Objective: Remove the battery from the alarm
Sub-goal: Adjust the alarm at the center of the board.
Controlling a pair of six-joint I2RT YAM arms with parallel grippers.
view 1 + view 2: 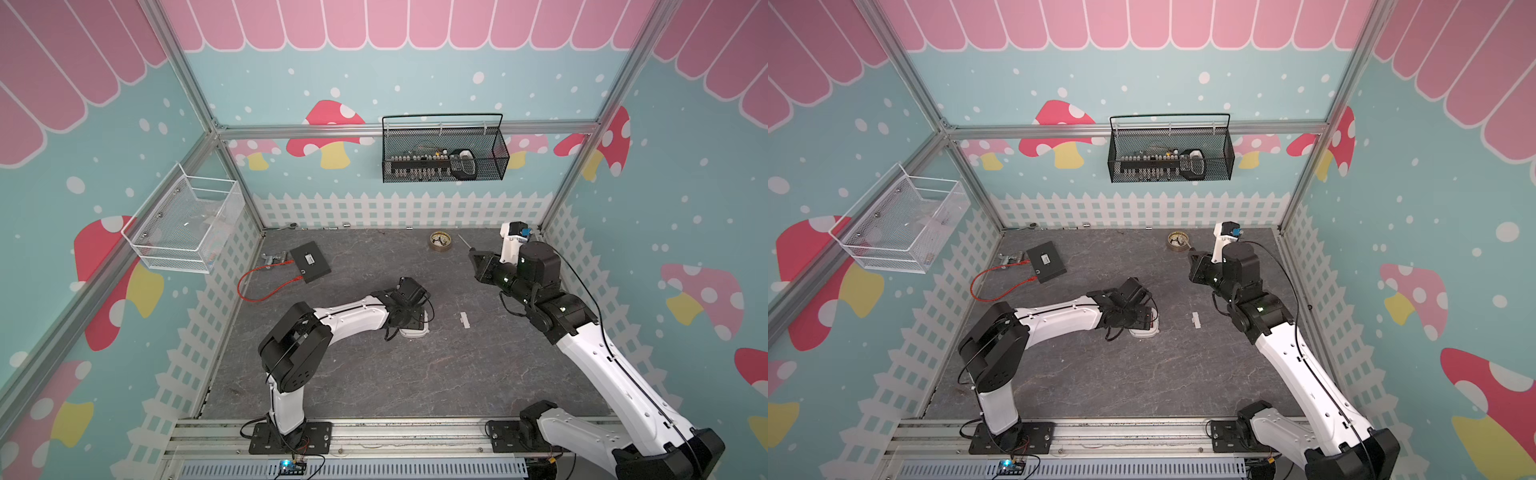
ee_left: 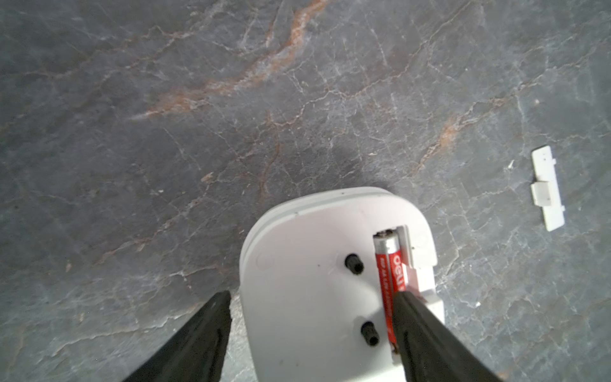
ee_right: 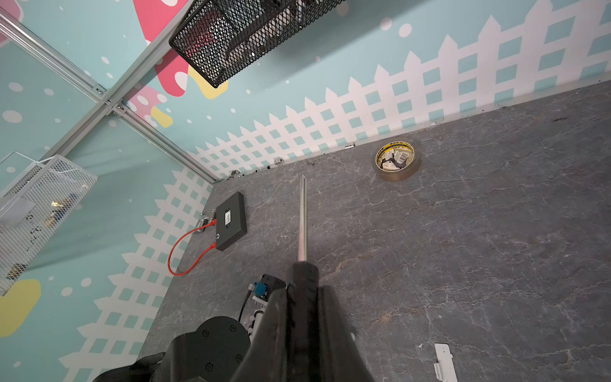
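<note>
left wrist view: the left gripper [image 2: 312, 295], jaws spread over the face-down alarm [image 2: 304, 264] near mid-frame in both top views, sets one finger [image 2: 416, 324] against the battery [image 2: 388, 274] in its open compartment, likely to lever it out, while the right gripper [image 3: 303, 292] pinches the screwdriver [image 3: 303, 225] aside.

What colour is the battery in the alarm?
Red battery, silvery end; left wrist view shows it best.

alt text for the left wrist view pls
A red battery sits in the open compartment of the white alarm, one finger of the open left gripper touching it. The detached white cover lies apart on the grey table.
</note>
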